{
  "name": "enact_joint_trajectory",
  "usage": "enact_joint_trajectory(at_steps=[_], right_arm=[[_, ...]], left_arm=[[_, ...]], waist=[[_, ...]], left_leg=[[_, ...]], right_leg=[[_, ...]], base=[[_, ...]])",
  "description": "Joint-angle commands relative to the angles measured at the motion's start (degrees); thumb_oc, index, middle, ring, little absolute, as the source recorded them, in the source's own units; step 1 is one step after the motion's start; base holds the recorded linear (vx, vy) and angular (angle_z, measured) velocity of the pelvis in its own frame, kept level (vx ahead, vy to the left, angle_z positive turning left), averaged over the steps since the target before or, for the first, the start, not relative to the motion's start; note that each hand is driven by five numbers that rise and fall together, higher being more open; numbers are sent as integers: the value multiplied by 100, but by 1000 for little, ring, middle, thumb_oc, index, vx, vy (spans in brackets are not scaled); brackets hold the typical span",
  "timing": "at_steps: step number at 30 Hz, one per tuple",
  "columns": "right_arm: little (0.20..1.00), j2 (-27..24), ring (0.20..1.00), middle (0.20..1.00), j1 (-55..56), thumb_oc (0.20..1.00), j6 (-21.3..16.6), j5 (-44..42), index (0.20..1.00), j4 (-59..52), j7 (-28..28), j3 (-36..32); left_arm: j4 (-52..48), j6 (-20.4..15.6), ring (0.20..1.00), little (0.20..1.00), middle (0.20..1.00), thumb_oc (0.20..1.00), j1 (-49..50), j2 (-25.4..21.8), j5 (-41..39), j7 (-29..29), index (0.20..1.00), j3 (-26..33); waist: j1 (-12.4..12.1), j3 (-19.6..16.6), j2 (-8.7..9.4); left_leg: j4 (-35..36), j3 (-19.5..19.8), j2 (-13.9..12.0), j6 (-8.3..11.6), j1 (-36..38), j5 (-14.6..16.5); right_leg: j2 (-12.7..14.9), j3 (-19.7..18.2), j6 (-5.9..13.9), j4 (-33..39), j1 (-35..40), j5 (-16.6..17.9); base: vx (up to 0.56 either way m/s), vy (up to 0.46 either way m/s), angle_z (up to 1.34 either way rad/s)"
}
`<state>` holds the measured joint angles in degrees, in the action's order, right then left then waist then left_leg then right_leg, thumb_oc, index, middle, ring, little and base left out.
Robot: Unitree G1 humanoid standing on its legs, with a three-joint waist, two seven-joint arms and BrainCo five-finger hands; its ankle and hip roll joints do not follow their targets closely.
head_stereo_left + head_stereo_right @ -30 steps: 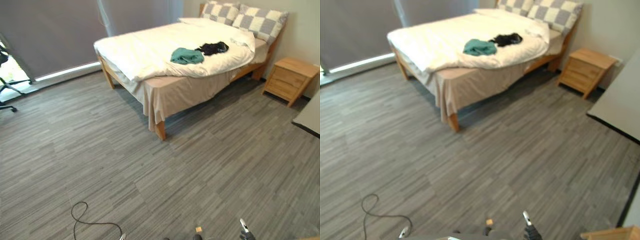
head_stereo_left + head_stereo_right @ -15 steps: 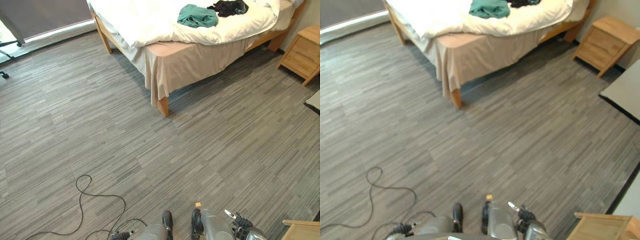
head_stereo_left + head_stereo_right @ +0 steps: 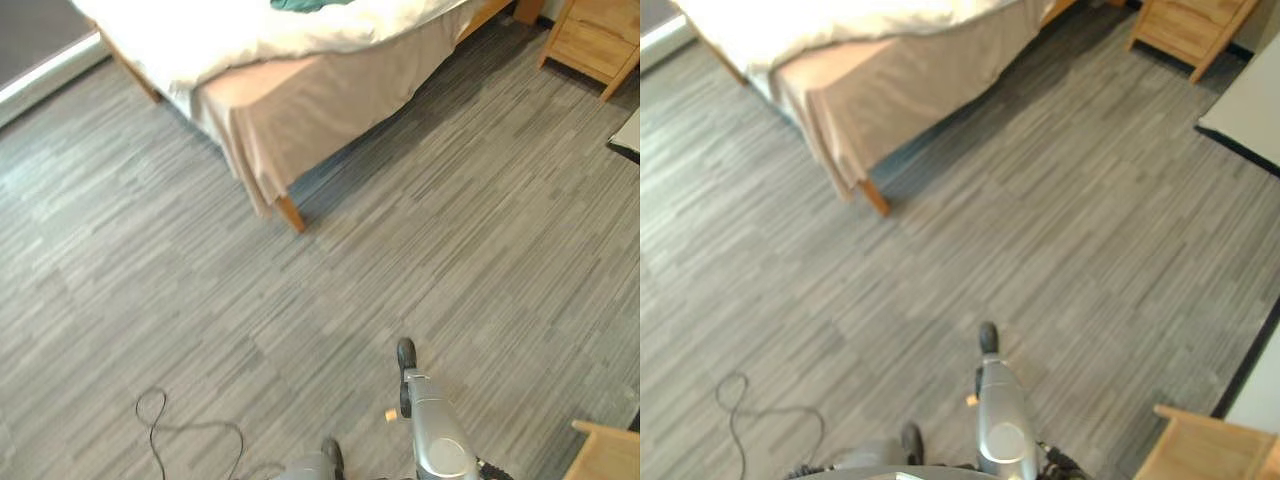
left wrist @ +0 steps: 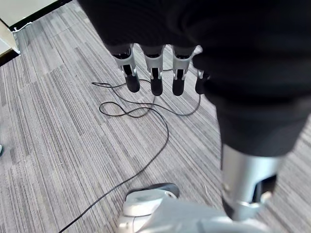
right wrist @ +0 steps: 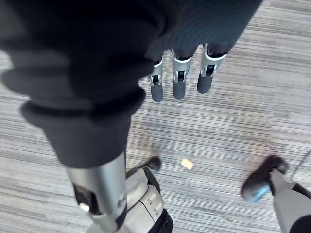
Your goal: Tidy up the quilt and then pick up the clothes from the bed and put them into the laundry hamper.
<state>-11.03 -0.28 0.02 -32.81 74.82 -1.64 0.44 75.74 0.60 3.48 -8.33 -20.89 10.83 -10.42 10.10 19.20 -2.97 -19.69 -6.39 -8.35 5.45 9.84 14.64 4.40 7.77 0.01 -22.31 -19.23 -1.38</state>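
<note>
Quilt (image 3: 250,25) is lying white over the bed (image 3: 300,100) at the upper left of the frame, a green garment (image 3: 305,4) showing at its top edge. Left hand (image 4: 153,73) and right hand (image 5: 180,77) are hanging over the floor (image 3: 480,230), fingers straight, grasping nothing.

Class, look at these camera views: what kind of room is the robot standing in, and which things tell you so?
Most likely a bedroom: a wooden-framed bed with a white quilt over a beige sheet, and a wooden nightstand beside it.
</note>
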Motion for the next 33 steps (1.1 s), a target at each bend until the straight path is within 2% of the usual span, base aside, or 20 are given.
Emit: enact_joint_trajectory(at_steps=[1,3,5,6,7,8,10,12,13,14,18,19,20,22,23,25,27,28,30,33], right_arm=[[1000,-142,1000,1000,293,1000,-102,579,1000,-506,-72,298],[1000,-251,1000,1000,239,1000,-217,465,1000,-549,-51,349],[1000,-340,1000,1000,135,1000,-424,49,1000,-569,-185,346],[1000,-352,1000,1000,74,1000,-474,-152,1000,-713,-257,366],[1000,-354,1000,1000,69,1000,-485,-154,1000,-726,-266,369],[1000,-367,1000,1000,-12,1000,-605,-382,1000,-850,-404,499],[1000,-359,1000,1000,-59,1000,-689,-467,1000,-861,-457,608],[1000,-329,1000,1000,-125,1000,-820,-537,1000,-794,-529,780],[1000,-328,1000,1000,-125,1000,-820,-537,1000,-794,-529,780],[1000,-293,1000,1000,-272,1000,-958,-363,1000,-753,-580,904],[1000,-188,1000,1000,-298,1000,-853,-220,1000,-761,-444,942],[1000,-125,1000,1000,-208,1000,-663,-209,1000,-740,-446,842],[1000,20,1000,1000,-32,1000,-751,137,1000,-777,-400,816],[1000,31,1000,1000,-17,1000,-771,214,1000,-807,-344,863],[1000,44,1000,1000,-47,1000,-840,272,1000,-794,-253,1016],[1000,32,1000,1000,-122,1000,-869,204,1000,-809,-194,1137],[1000,-16,1000,1000,-207,1000,-810,19,1000,-874,-213,1241],[1000,-74,1000,1000,-185,1000,-707,-238,1000,-921,-305,1265],[1000,-63,1000,1000,-170,1000,-673,-295,1000,-894,-326,1267],[1000,-73,1000,1000,-166,1000,-508,-149,1000,-878,-270,1240]], left_arm=[[-143,-94,1000,1000,1000,1000,197,-67,306,-9,1000,-16],[-213,-89,1000,1000,1000,1000,87,-55,324,41,1000,-70],[-228,-43,1000,1000,1000,1000,-35,-71,257,115,1000,-172],[-212,3,1000,1000,1000,1000,-76,-114,233,122,1000,-172],[-207,10,1000,1000,1000,1000,-80,-116,227,124,1000,-170],[-85,8,1000,1000,1000,1000,-111,-159,250,103,1000,-151],[26,-20,1000,1000,1000,1000,-97,-166,275,64,1000,-134],[228,-79,1000,1000,1000,1000,-55,-113,229,25,1000,-93],[229,-80,1000,1000,1000,1000,-55,-114,228,24,1000,-93],[408,-140,1000,1000,1000,1000,-33,18,184,20,1000,63],[527,-79,1000,1000,1000,1000,15,68,452,68,1000,212],[551,-231,1000,1000,1000,1000,85,24,632,189,1000,279],[406,-537,1000,1000,1000,1000,27,-164,522,239,1000,319],[369,-635,1000,1000,1000,1000,3,-205,468,271,1000,303],[326,-763,1000,1000,1000,1000,-93,-328,289,257,1000,247],[256,-804,1000,1000,1000,1000,-227,-448,239,233,1000,171],[180,-815,1000,1000,1000,1000,-402,-557,380,380,1000,67],[109,-810,1000,1000,1000,1000,-607,-696,510,497,1000,-111],[6,-813,1000,1000,1000,1000,-684,-749,516,569,1000,-245],[-71,-820,1000,1000,1000,1000,-706,-746,325,677,1000,-253]], waist=[[52,-655,144],[-81,-668,324],[-257,-549,372],[-381,-482,445],[-392,-464,450],[-601,-325,512],[-769,-285,506],[-1015,-210,515],[-1014,-204,520],[-1160,-170,498],[-1269,-336,496],[-1448,-532,562],[-1465,-659,605],[-1433,-663,572],[-1358,-620,456],[-1334,-566,357],[-1219,-447,355],[-887,-368,467],[-742,-360,476],[-730,-407,521]], left_leg=[[-1036,-439,229,-105,-44,-1250],[-1710,-353,252,-156,-965,-1386],[-1512,-248,393,-296,-1586,-1124],[-820,-248,549,-409,-1876,-1163],[-779,-249,552,-414,-1891,-1168],[133,-310,554,-401,-2424,-1531],[836,-247,564,-350,-2737,-1827],[1864,57,574,-368,-2971,-2041],[1872,54,579,-369,-2959,-2043],[2181,-106,408,-359,-2988,-2021],[2071,-321,246,-370,-2820,-1901],[1638,-313,244,-367,-2957,-1894],[1456,-349,545,-624,-2605,-1811],[1494,-307,610,-677,-2481,-1781],[1590,-139,689,-760,-2178,-1712],[1693,99,649,-741,-1924,-1696],[1863,487,658,-678,-1556,-1623],[2168,996,839,-789,-1174,-1401],[2237,1216,863,-864,-1027,-1303],[2213,1313,833,-817,-1009,-1248]], right_leg=[[59,-102,512,1678,455,633],[48,-147,320,1749,800,540],[20,-128,297,1803,1078,417],[-4,-175,344,1875,1281,347],[-9,-179,348,1883,1314,338],[-95,-197,351,2006,1676,213],[-204,-241,326,2062,1854,122],[-350,-445,287,2137,2106,-11],[-344,-445,289,2138,2115,-14],[-269,-350,375,1863,2284,-363],[-67,-82,506,1466,2558,-832],[153,124,622,1062,2992,-1099],[711,360,878,-646,2670,-322],[769,296,881,-1010,2409,-139],[850,180,786,-1391,1809,-20],[879,193,677,-860,1472,-84],[669,84,672,507,1336,22],[316,-810,852,2054,1110,546],[124,-1239,918,2274,893,710],[73,-1266,862,2302,1038,664]], base=[[505,-241,18],[391,-202,10],[358,-92,23],[263,-30,14],[380,-17,1],[307,0,-7],[372,34,3],[433,85,-50],[646,228,-96],[409,200,-74],[452,178,-101],[1007,348,-93],[841,307,-44],[422,213,25],[403,135,36],[344,-35,57],[435,-420,91],[526,-598,132],[364,-411,213],[210,-244,163]])
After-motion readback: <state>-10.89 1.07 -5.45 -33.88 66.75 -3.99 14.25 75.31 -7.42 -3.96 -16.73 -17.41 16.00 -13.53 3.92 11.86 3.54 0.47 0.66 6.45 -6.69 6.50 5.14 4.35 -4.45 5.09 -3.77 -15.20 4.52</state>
